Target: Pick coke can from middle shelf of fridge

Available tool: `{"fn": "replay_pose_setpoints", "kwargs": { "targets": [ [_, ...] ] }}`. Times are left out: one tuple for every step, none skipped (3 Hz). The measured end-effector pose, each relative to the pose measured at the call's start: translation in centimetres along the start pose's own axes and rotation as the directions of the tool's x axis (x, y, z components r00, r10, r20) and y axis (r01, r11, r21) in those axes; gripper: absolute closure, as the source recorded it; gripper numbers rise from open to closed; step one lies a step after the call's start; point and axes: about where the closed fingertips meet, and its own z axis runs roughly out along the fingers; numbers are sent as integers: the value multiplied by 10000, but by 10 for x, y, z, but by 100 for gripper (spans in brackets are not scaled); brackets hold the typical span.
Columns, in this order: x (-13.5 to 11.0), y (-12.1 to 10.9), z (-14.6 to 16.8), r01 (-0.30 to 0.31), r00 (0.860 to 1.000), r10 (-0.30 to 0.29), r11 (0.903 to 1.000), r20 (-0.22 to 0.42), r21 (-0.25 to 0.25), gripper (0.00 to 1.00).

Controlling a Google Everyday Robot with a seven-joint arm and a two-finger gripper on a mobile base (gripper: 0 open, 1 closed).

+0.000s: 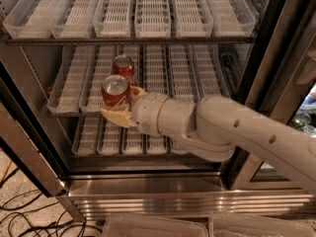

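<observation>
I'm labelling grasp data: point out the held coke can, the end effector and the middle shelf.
coke can (115,85), camera view, silver lid.
end effector (119,101), camera view, between its fingertips, at the shelf front.
middle shelf (66,90), camera view, bare white tray, left.

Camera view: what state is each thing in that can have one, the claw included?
Fridge: door open.
Claw: at the front of the middle shelf, shut on the front coke can.
Front coke can: upright, held between the claw's fingers.
Rear coke can: upright, standing free in its tray just behind.
</observation>
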Motion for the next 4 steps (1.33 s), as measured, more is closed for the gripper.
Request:
{"fn": "replay_pose_setpoints", "kwargs": {
  "targets": [
    [-14,18,-18,-15,9979,-48,9953,-649,-964,100],
    [-7,33,-35,-451,9918,191,9776,-1267,-2057,100],
    [11,48,-57,-916,9785,305,9503,-2038,-2975,100],
    [11,63,-86,-1313,9646,380,9275,-2611,-3500,100]
  ]
}}
